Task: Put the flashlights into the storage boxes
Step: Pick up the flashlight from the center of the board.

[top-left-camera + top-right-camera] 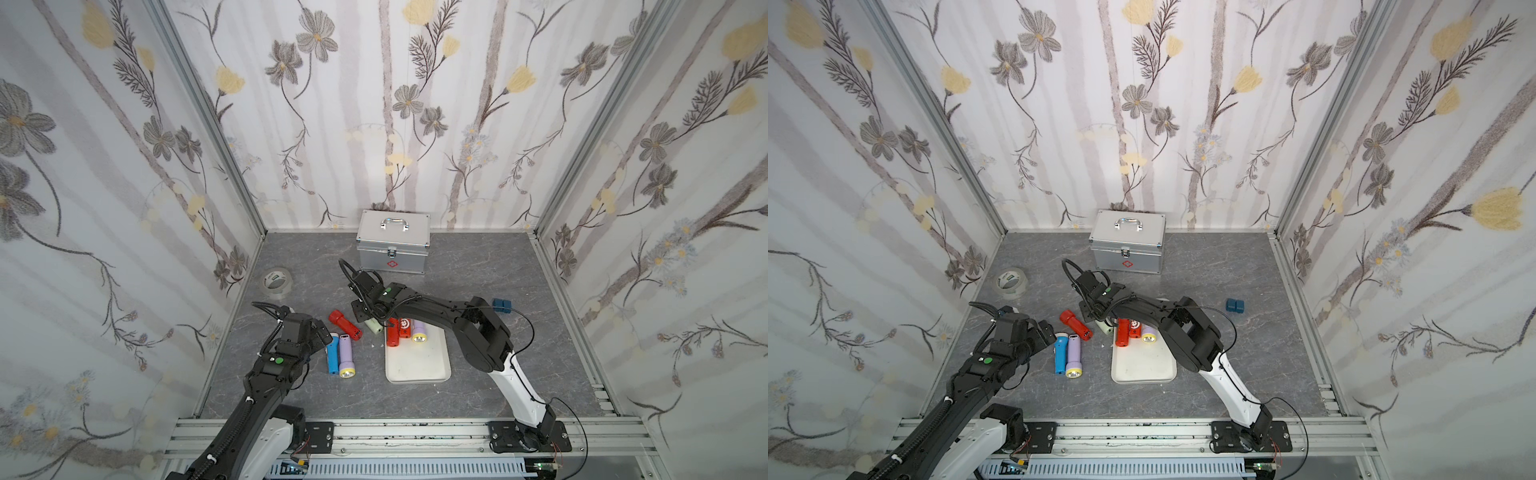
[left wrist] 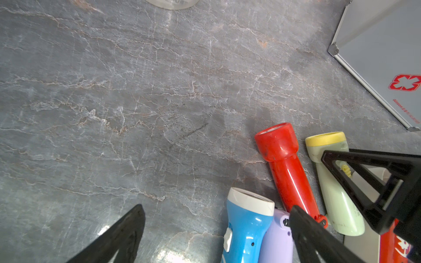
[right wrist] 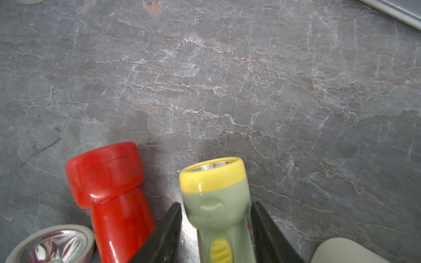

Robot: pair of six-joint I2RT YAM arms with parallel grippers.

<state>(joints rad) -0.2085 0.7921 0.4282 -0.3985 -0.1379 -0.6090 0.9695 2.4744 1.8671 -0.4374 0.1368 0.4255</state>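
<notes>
Right hand (image 3: 216,203) sits low over the bench (image 1: 478,374), its two black fingers (image 3: 166,236) set close on either side of the pale green flashlight (image 3: 214,182), just behind its yellow head. One finger meets the green body, but a thin bright sliver shows between the other finger and the body, so I cannot tell whether the hand is clenched on it. The pale green flashlight lies outside the white tray (image 1: 417,368), just beside the tray's far corner on the side toward the left arm. It is between the tray and a red flashlight (image 1: 344,324) that lies slantwise on the bench.

Left hand (image 2: 216,206) is released, with its fingers spread wide and grasping nothing. It hangs by the far ends of the blue flashlight (image 1: 332,357) and a lilac flashlight (image 1: 346,357), which lie side by side and touching on the bench. The blue one's white head points away from the robot and the lilac one's yellow head points toward it.

Three more lie side by side at the far end of the tray: a second red flashlight (image 1: 392,336), a third red flashlight (image 1: 404,326) with a white emblem, and a second lilac flashlight (image 1: 419,332).

A silver case (image 1: 392,245) stands by the back wall. A tape roll (image 1: 277,282) lies near the side wall, and two dark blue blocks (image 1: 503,305) sit beyond the right arm.
</notes>
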